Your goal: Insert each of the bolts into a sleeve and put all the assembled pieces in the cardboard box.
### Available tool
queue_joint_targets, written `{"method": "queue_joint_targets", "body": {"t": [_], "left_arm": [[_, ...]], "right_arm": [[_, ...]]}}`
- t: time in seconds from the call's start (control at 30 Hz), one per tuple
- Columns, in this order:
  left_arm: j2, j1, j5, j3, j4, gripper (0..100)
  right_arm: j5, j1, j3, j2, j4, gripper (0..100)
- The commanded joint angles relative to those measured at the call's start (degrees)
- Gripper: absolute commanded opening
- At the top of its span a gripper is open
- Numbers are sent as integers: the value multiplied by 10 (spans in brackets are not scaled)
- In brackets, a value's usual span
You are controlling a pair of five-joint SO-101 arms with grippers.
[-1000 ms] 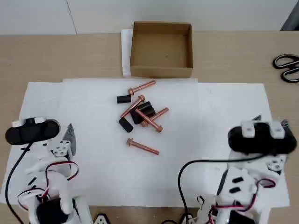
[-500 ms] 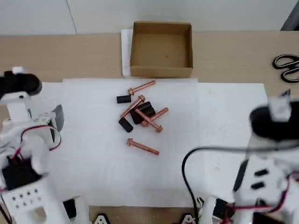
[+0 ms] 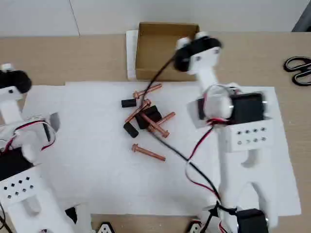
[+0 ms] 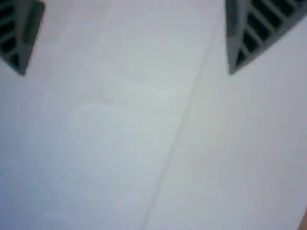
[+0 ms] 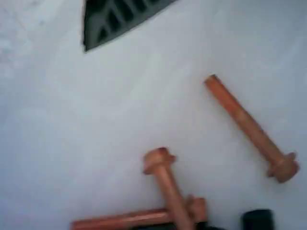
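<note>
High view — lone bolt lies aslant, head-leftward; left claw released, right claw — cannot tell.

High view: the white plastic right arm covers the right front corner of the brown cardboard box & part of its floor. The black-handled scissors are cut by the edge, blades not seen. Right wrist view: a black cylindrical sleeve & two copper-coloured metal bolts are blurred, cut by the edge. Left wrist view: left gripper w/ jaws wide apart, its dark ribbed fingers cut off, only tips seen.
</note>
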Motion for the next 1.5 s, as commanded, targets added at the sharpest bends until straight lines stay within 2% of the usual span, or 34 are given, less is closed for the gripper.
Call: {"method": "queue_joint_targets", "body": {"t": [0.0, 0.17, 0.43, 0.67, 0.83, 1.0, 1.13, 1.37, 1.47], "left_arm": [[2, -49, 13, -22, 0, 256], [-2, -62, 11, 37, -9, 256], [-3, -62, 12, 101, -28, 256], [-3, -63, 12, 100, -30, 256], [-3, -63, 12, 99, -31, 256], [-1, -58, 12, 101, -45, 256], [-2, 6, 9, 96, -45, 256], [3, 239, 0, 89, -69, 256], [3, 264, 13, 96, -103, 256]], "right_arm": [[-2, -66, -17, 3, 6, 185], [-2, -102, 62, 3, -23, 185], [-6, -150, 186, 29, -124, 184], [-5, -206, 193, 159, -151, 184], [-4, -210, 192, 216, -189, 185], [-5, -206, 189, 213, -205, 185], [-25, -149, 177, 189, -185, 185], [-37, 0, 172, 118, -147, 186], [-37, 15, 170, 91, -140, 186]]}}
